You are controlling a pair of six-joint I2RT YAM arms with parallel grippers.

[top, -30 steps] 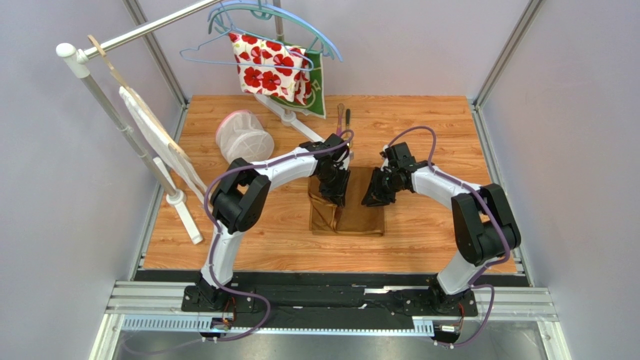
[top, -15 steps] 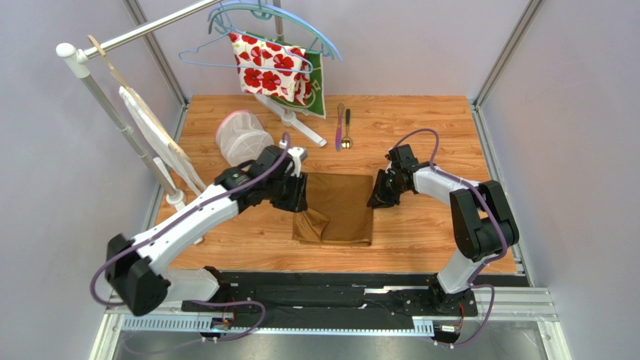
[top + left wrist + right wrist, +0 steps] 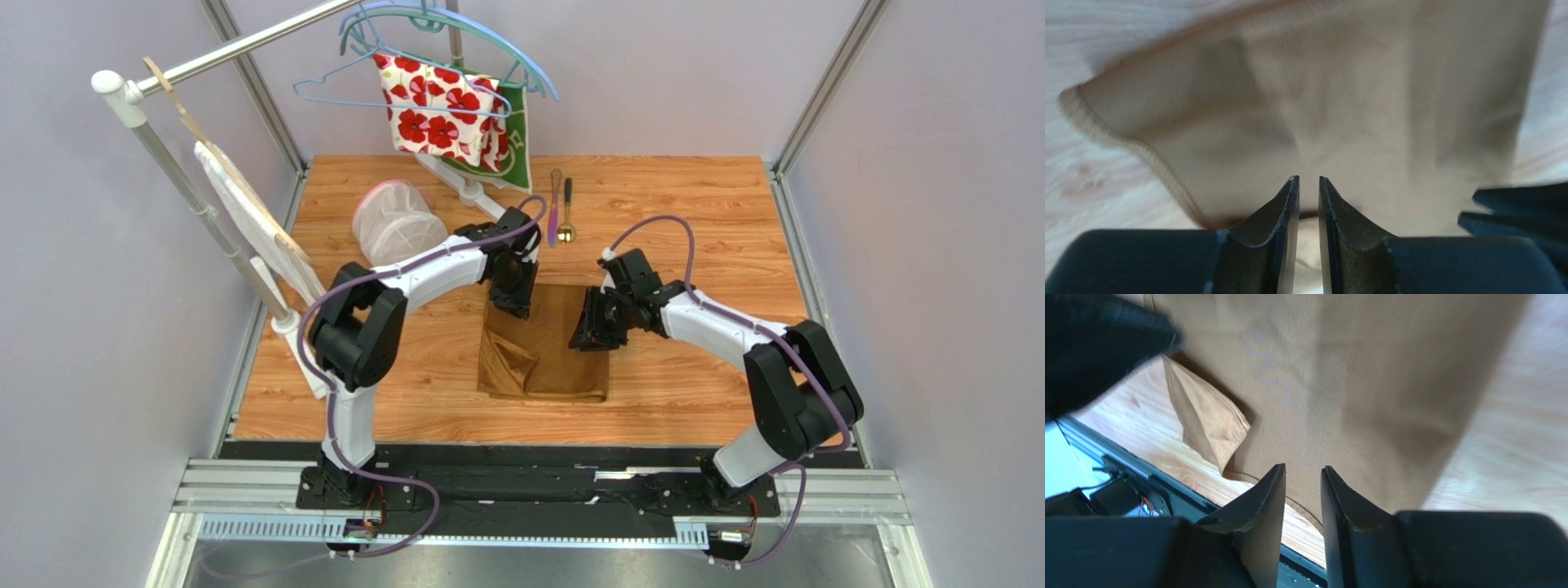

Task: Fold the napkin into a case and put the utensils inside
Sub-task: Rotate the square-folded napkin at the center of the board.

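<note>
Left claw (image 3: 1308, 179) has swung back over the smooth, satiny golden-brown napkin (image 3: 562, 358).

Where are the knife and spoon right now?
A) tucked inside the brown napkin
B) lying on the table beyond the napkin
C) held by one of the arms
B: the knife and spoon lie side by side on the table, beyond the napkin and clear of it.
</note>
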